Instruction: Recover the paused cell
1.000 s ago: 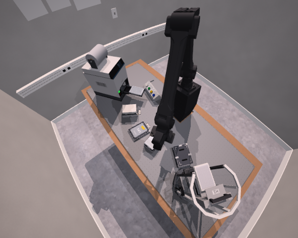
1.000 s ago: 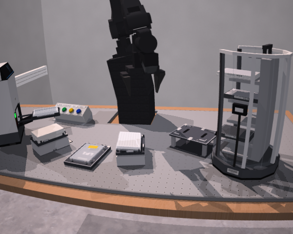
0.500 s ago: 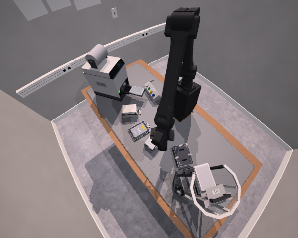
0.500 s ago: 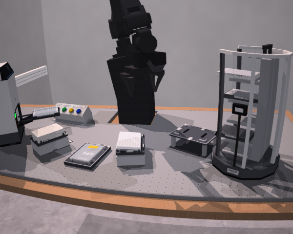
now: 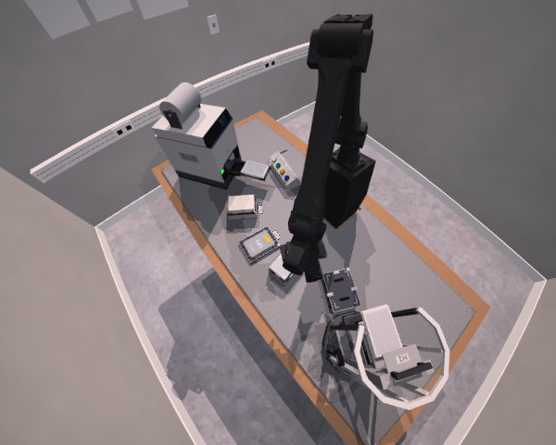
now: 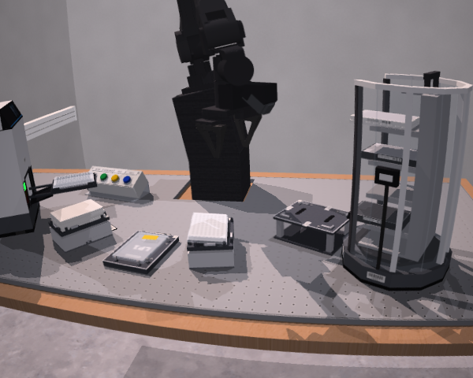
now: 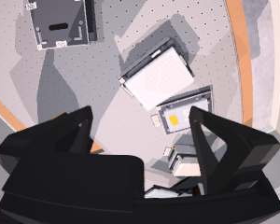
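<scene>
Plate [image 6: 209, 227] on its shaker seems unseated; open gripper [image 7: 143, 126] hovers above.

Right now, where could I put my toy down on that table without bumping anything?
Bare deck shows between the recovery nest and the black arm base, and along the front edge below the middle shaker. It is crowded on the left, around the sealer, lid park and panel.

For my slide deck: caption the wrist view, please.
Open gripper above a shaker's white plate, empty nest beyond.
</scene>
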You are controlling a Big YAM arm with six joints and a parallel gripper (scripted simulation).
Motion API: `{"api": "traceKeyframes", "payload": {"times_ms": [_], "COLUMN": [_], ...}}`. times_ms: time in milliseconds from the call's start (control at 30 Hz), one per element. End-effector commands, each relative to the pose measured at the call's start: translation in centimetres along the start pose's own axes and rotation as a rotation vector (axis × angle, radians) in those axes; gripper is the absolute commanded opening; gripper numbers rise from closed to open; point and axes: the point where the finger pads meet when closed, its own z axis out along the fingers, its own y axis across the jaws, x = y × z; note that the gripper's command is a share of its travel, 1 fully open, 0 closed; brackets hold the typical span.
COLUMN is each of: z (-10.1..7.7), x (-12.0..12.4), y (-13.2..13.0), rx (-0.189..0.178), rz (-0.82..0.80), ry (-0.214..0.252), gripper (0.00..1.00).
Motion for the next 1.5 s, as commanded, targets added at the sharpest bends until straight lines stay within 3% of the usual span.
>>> {"api": "traceKeyframes", "payload": {"times_ms": [0,933,1400,1467], "z": [-0.3,-0.3,-0.6,0.7], "x": [-1.3,-1.3,-0.9,-0.9], "y": [-1.2,-1.2,-0.8,-1.2], "rx": [0.014,0.018,0.021,0.017], "rz": [-0.128,-0.688,-0.684,-0.683], "ry": [-0.020,-0.015,-0.015,-0.014], "gripper": [1.00,1.00,1.00,1.00]}}
